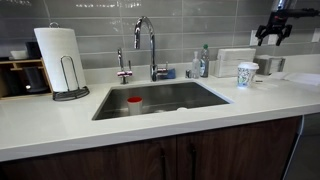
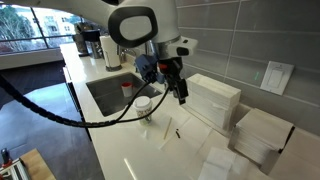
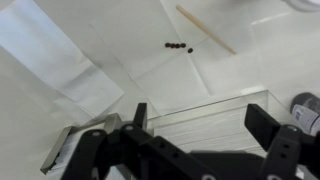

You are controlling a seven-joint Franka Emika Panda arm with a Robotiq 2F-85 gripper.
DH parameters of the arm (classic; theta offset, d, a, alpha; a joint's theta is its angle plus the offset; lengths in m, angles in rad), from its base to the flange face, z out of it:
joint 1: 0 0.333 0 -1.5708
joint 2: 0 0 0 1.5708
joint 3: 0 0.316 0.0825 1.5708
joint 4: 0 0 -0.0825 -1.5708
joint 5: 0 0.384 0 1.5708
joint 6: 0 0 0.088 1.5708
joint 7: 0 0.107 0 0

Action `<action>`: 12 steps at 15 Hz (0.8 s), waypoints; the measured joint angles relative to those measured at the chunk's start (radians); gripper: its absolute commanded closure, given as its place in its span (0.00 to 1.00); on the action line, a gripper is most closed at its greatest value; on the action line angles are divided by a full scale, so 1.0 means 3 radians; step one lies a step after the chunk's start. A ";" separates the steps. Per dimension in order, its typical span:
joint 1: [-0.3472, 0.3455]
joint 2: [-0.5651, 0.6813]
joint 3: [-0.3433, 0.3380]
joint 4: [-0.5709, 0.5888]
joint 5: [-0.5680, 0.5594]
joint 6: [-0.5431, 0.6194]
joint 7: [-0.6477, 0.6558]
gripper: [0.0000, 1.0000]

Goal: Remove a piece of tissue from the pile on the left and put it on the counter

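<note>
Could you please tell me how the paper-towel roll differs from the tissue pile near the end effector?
The paper-towel roll is a tall upright cylinder; the tissue pile is a blocky rectangular stack. The roll stands on a wire stand; the pile sits in a clear holder. Both are plain white paper.
</note>
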 measured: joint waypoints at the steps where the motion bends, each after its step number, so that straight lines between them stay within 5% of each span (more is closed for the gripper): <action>1: 0.0012 -0.0118 0.0003 -0.0005 -0.0020 -0.0145 -0.0140 0.00; 6: 0.0170 -0.0720 0.0050 0.0031 0.0201 -0.1010 -0.0773 0.00; 12: 0.0431 -0.0977 0.0154 0.0241 0.0298 -0.1788 -0.0886 0.00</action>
